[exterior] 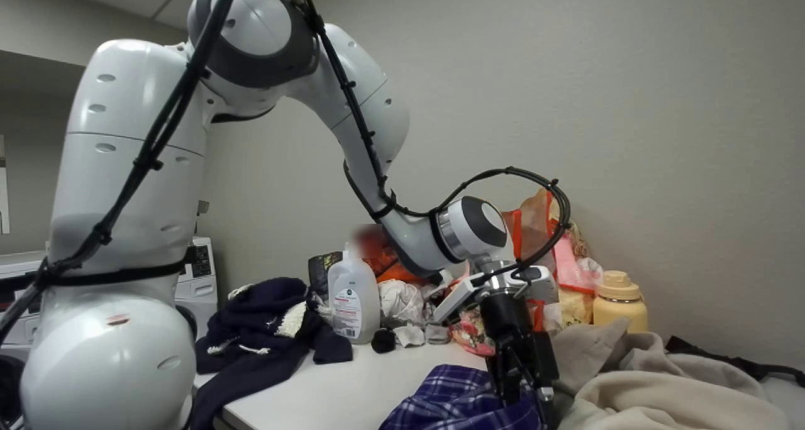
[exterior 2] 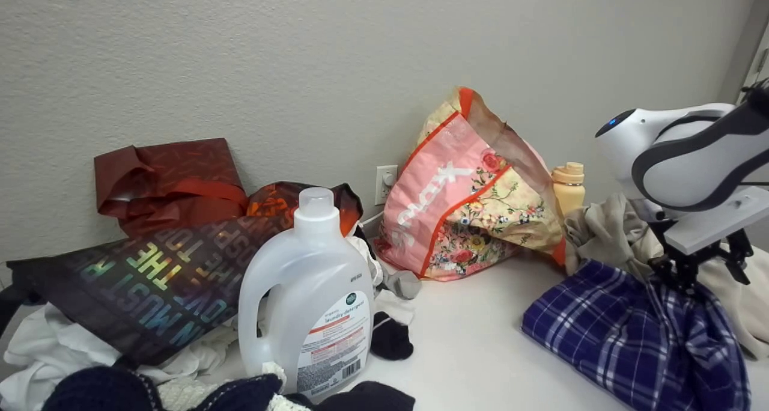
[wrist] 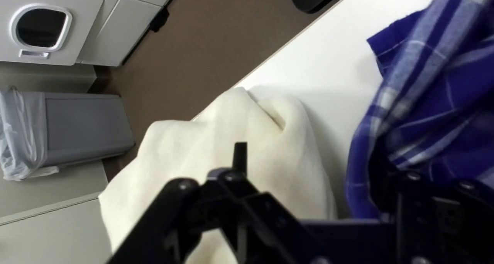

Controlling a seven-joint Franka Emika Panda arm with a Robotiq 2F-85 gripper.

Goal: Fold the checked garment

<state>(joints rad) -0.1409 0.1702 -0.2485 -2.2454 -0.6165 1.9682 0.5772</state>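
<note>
The checked garment, blue-purple with white plaid lines, lies bunched on the white table [exterior: 327, 389]. It shows in both exterior views [exterior: 440, 402] [exterior 2: 619, 339] and at the right of the wrist view [wrist: 455, 102]. My gripper [exterior 2: 715, 279] is low at the garment's side nearest the beige cloth, pointing down. In the wrist view the gripper's fingers [wrist: 308, 159] stand wide apart. One finger is partly hidden in a fold of the garment; the other is over the beige cloth. In an exterior view the gripper [exterior: 528, 405] partly hides the garment, which runs out of frame.
A beige cloth pile [exterior: 679, 392] lies beside the gripper, also in the wrist view [wrist: 239, 129]. A yellow bottle [exterior: 619, 307] and a floral bag [exterior 2: 462, 213] stand behind. A detergent bottle [exterior 2: 312, 315] and a navy garment [exterior: 258, 329] are further along. The table edge [wrist: 285, 46] is near.
</note>
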